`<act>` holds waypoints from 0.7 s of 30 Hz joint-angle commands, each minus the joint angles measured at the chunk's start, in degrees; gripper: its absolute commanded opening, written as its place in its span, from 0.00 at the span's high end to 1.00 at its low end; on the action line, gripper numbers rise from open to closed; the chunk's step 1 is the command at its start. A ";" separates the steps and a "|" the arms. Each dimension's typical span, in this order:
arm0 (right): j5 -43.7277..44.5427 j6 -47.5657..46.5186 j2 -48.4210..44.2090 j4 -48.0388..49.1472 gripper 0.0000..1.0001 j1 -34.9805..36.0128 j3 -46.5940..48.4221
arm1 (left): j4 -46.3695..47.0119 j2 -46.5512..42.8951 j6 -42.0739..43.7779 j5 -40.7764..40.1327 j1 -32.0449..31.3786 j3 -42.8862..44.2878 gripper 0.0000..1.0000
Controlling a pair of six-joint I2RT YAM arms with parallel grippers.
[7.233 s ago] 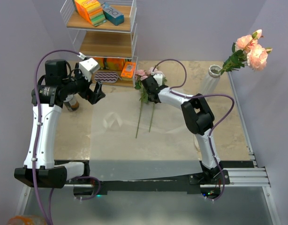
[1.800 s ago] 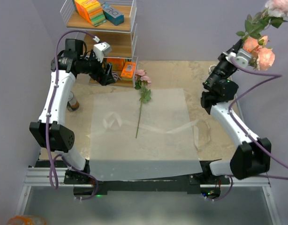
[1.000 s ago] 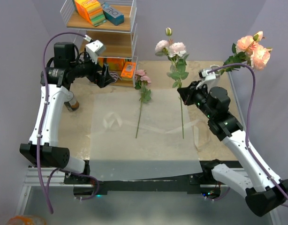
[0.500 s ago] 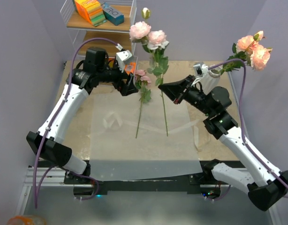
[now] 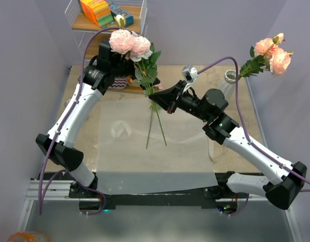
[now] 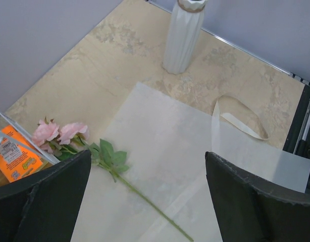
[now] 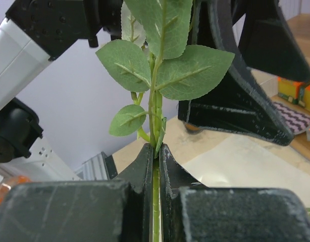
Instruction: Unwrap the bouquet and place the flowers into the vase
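Top external: left arm close behind raised flowers, shelf beyond.

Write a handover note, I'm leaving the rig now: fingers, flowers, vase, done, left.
Right gripper: fingers shut on a rose stem, lifted above the wrapping paper.
Left gripper: open, empty, close to that stem.
Vase: far right of the table, holding some roses.
One rose lies on the flat paper, ribbon loose nearby.
Done: unwrapping, some roses in.
Left: held rose and lying rose into the vase.
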 commanded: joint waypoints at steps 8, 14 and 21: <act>14.78 -5.69 -1.83 3.89 1.00 0.06 1.23 | -0.34 -3.76 0.23 -10.89 -1.16 1.10 0.01; 16.45 -5.26 -1.22 5.12 1.00 0.15 0.79 | -1.40 -3.14 -0.38 -5.27 -1.25 2.33 0.01; 17.41 -4.47 -1.30 7.39 1.00 0.06 -0.26 | 0.10 -4.54 -2.84 -2.64 -1.16 2.24 0.01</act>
